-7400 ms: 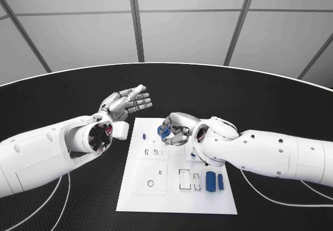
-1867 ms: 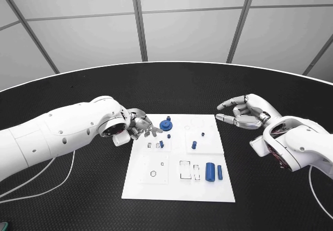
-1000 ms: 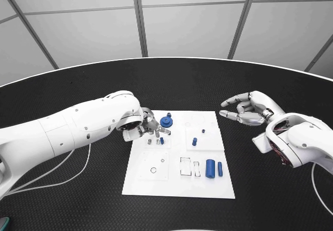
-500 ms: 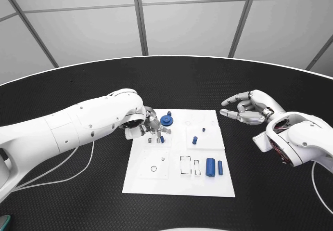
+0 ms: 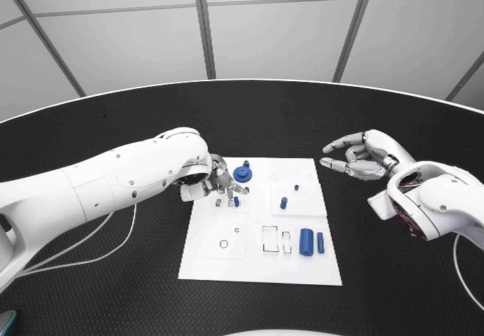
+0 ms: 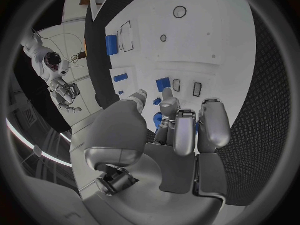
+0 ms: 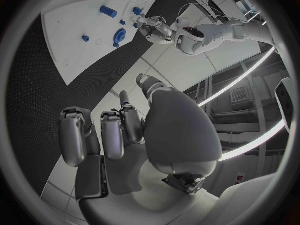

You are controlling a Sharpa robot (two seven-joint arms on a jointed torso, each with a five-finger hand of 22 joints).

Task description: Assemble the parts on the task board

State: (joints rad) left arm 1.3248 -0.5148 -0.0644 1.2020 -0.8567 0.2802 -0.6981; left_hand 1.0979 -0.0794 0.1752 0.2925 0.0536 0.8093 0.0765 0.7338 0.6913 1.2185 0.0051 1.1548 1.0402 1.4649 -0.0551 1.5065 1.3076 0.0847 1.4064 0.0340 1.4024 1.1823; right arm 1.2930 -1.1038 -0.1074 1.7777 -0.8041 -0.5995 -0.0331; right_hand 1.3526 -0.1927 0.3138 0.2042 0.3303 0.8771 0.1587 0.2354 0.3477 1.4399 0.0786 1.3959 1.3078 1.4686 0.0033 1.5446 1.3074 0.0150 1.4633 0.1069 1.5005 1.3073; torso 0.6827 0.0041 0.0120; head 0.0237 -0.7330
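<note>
We see a big black desk (image 5: 121, 280) with the white task board (image 5: 252, 269) lying flat in its middle. The board looks stiff and flat, and we think it will stay put if we press down gently. Our left hand (image 5: 224, 183) hangs over the far left part of the board, with its fingers curled down close to a small blue piece there; it is not holding that piece, but we cannot tell if it is touching it. Our right hand (image 5: 360, 157) floats over the desk, well off to the right of the board, with fingers loosely apart and nothing in them. Of the parts, the biggest are the blue round knob (image 5: 242, 174) near the far edge, right beside the left hand, and the fat blue cylinder (image 5: 305, 242) near the close right corner, with a thin blue bar (image 5: 319, 243) just beside it. These look like hard, light plastic, so we guess they will not bend or break, but they may be smooth and roll. We would take the cylinder by its long sides and the knob by its rim. Smaller still are the blue peg (image 5: 283, 204) and the tiny blue stud (image 5: 296, 187) in the middle. These are so little that they could slip away, so we would pinch them softly with just the fingertips.
</note>
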